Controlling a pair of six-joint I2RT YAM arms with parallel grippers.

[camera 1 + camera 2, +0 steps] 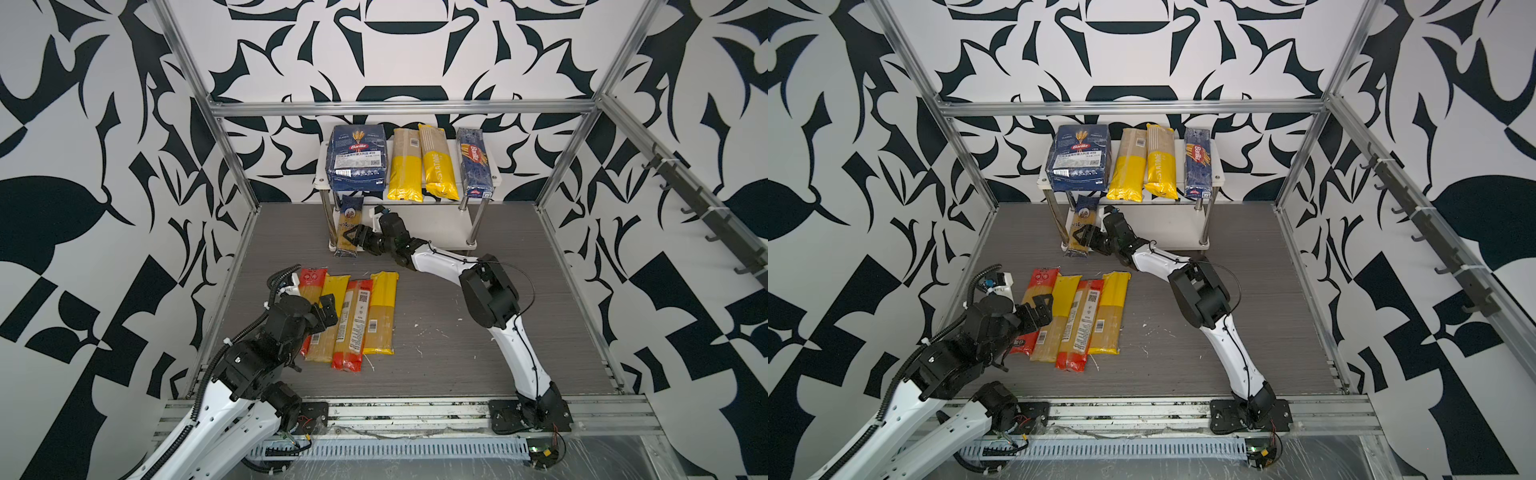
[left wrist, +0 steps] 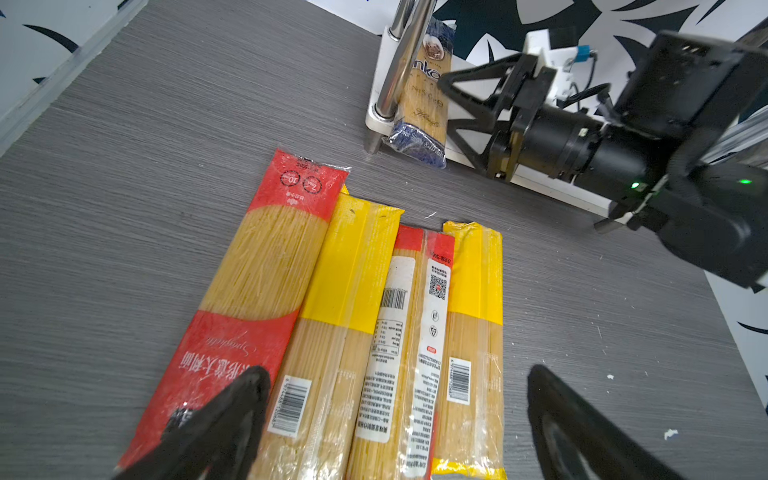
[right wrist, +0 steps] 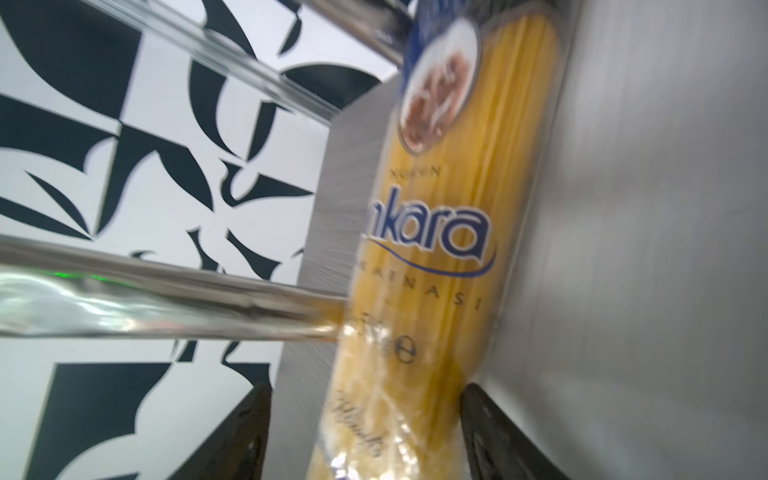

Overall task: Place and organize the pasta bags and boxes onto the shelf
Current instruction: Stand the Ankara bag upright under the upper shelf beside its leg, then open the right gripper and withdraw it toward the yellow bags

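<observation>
Spaghetti bags (image 1: 353, 320) lie nearest you, four slim crinkly plastic sleeves side by side and touching on the grey wood-grain tabletop (image 1: 457, 353): a red-and-clear bag (image 2: 257, 291), a yellow-and-clear bag (image 2: 336, 307), a second red bag (image 2: 419, 332) with its label up, and a second yellow bag (image 2: 473, 299). Your left hand (image 2: 397, 374) hovers above their near ends, fingers spread wide and gripping nothing. In both top views its arm covers part of the red-and-clear bag.

Farther on, your right arm stretches low across to the shelf (image 1: 444, 224). The right hand (image 3: 365, 390) straddles the blue-topped ankara bag (image 3: 436, 249) with fingers apart and a gap showing at one side. That bag lies on the lower white board beside a chrome post (image 2: 399, 62), which hides its first letter, and its end overhangs the front edge. The right wrist view is blurred.

On the upper board sit the bulky Barilla pack (image 1: 357, 158), a plain yellow bag (image 1: 405, 166), the PASTATIME bag (image 1: 436, 166) and the narrow Barilla box (image 1: 473, 164).
</observation>
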